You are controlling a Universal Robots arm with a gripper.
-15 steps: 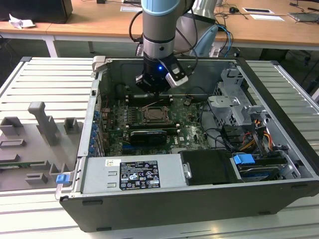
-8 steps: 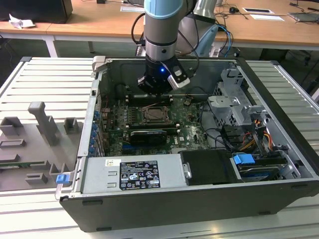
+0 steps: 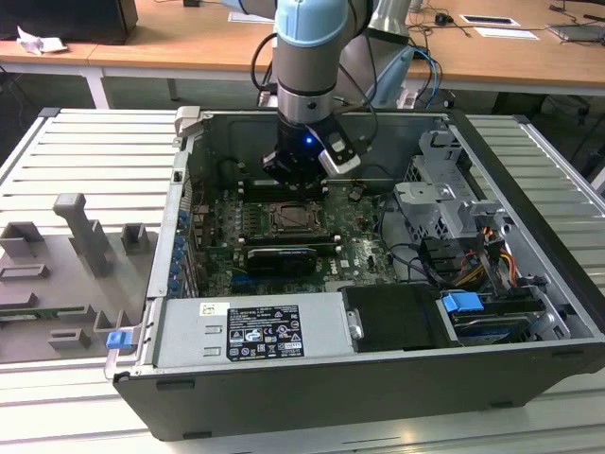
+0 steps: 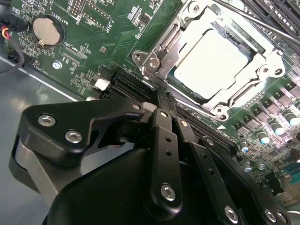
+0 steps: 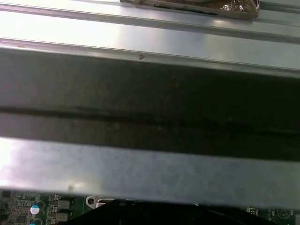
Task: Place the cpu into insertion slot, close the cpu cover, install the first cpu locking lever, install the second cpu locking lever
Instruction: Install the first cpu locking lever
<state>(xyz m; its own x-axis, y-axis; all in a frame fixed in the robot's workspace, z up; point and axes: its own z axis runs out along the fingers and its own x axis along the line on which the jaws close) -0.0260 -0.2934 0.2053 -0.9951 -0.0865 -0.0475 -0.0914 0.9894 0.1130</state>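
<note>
Far on the exterior view's left, grey fixture blocks [image 3: 85,236] standing on the slatted metal surface [image 3: 95,142], with a small blue clip [image 3: 116,339] at the near corner of the open computer case [image 3: 378,397]. Just inside the case wall, a labelled power supply [image 3: 250,331] along the near side and the green circuit board [image 3: 217,246] behind it.

Toward the middle of the board, the insertion slot [image 3: 288,219], with a long black expansion card [image 3: 282,258] just beside it on the near side. Above the slot's far edge, the hand [image 3: 302,161] hanging from the pale blue arm [image 3: 307,47], low inside the case.

In the second wrist view, a coin battery [image 4: 47,30] well apart from the socket. Then the hand [image 4: 161,96] with its black fingers [image 4: 164,136] drawn narrow, tips together, nothing seen between them, close by the socket's corner. Beyond the tips, the cpu [image 4: 208,63] seated in the slot, pale face up, and the cpu cover [image 4: 241,93] lying flat around that face.

In the first wrist view, a band of grey case wall [image 5: 150,164] and a strip of green board [image 5: 47,206].

On the exterior view's right, a grey drive cage [image 3: 440,203] and a blue connector [image 3: 463,305].
</note>
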